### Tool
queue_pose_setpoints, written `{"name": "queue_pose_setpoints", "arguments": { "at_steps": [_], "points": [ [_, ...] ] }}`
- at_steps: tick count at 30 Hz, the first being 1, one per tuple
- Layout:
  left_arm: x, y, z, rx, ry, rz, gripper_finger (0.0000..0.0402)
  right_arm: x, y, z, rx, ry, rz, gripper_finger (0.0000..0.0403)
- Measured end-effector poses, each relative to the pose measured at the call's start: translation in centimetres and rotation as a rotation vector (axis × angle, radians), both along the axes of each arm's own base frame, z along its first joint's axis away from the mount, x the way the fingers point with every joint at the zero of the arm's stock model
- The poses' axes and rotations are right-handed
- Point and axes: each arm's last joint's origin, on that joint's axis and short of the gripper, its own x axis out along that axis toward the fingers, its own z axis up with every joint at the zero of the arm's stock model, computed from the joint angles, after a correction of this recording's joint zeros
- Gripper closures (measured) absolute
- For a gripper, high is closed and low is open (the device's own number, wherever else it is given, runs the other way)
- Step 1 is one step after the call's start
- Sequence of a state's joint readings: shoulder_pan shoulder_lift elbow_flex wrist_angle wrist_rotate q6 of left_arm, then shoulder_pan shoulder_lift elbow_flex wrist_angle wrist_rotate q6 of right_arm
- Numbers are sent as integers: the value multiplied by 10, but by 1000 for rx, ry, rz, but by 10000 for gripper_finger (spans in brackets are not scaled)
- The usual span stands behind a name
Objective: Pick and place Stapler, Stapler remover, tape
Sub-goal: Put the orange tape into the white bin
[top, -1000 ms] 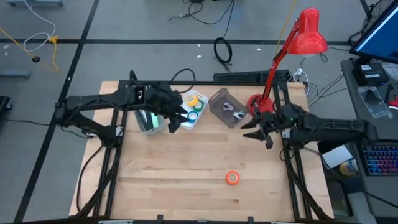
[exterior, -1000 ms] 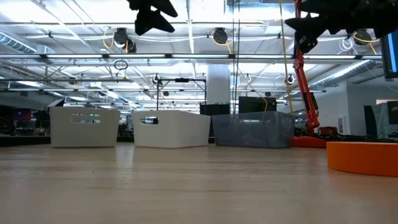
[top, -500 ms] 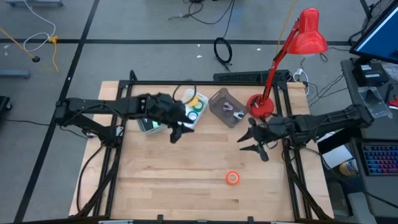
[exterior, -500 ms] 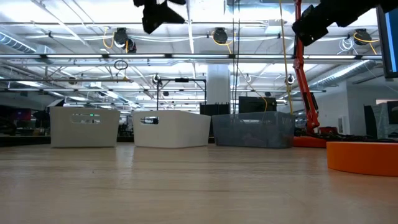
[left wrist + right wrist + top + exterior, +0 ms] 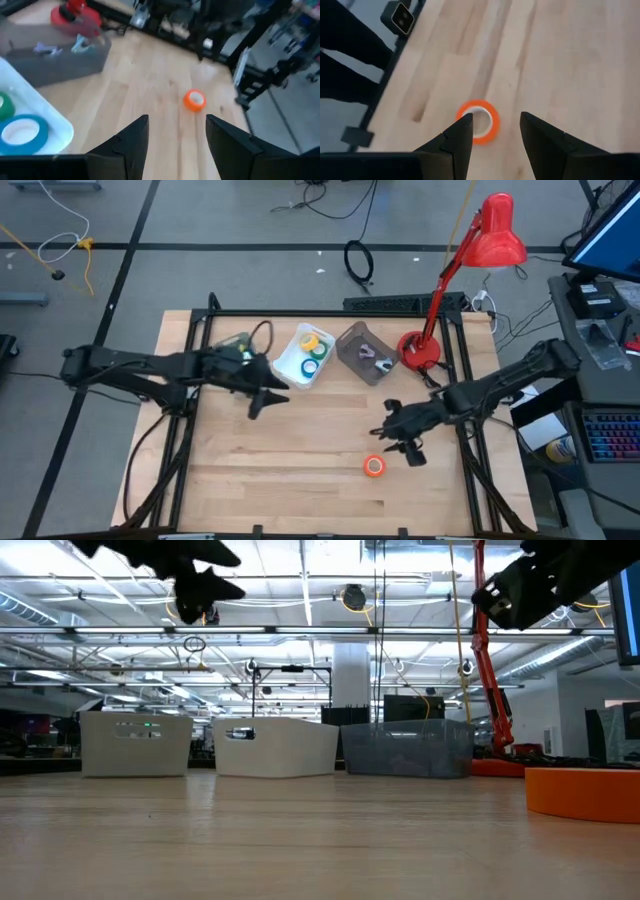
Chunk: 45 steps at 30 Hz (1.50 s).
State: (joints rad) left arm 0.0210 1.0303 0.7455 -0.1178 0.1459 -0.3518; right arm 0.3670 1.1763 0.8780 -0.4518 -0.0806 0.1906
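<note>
Right jaws (image 5: 491, 131) open above orange tape (image 5: 479, 122), left jaws (image 5: 177, 137) open, empty

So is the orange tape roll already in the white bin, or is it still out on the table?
Out. The orange tape roll lies flat on the bare table, apart from the white bin; the open right gripper hovers near it.
</note>
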Motion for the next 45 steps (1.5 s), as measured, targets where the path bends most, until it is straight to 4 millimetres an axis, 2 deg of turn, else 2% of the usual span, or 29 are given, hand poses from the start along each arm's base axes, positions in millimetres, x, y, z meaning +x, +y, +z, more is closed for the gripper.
{"name": "queue_pose_setpoints", "arguments": {
  "at_steps": [6,12,17,21,30,40,45],
  "points": [
    [-39,-5,-3,25,-45,26,204,18,14,-14,41,131,-45,248],
    [-80,-8,-2,47,-1,36,204,40,26,-27,24,281,-100,248],
    [-105,-11,2,67,-23,28,204,57,38,-39,12,382,-145,248],
    [-123,-13,3,76,-31,10,204,63,41,-53,-2,457,-195,248],
    [-141,-15,-1,91,1,-24,204,68,43,-76,-2,553,-288,248],
    [-143,-16,-4,96,30,-38,204,69,43,-95,-18,645,-365,249],
    [-142,-16,-4,96,32,-38,204,68,43,-96,-20,667,-387,275]
  ]
}}
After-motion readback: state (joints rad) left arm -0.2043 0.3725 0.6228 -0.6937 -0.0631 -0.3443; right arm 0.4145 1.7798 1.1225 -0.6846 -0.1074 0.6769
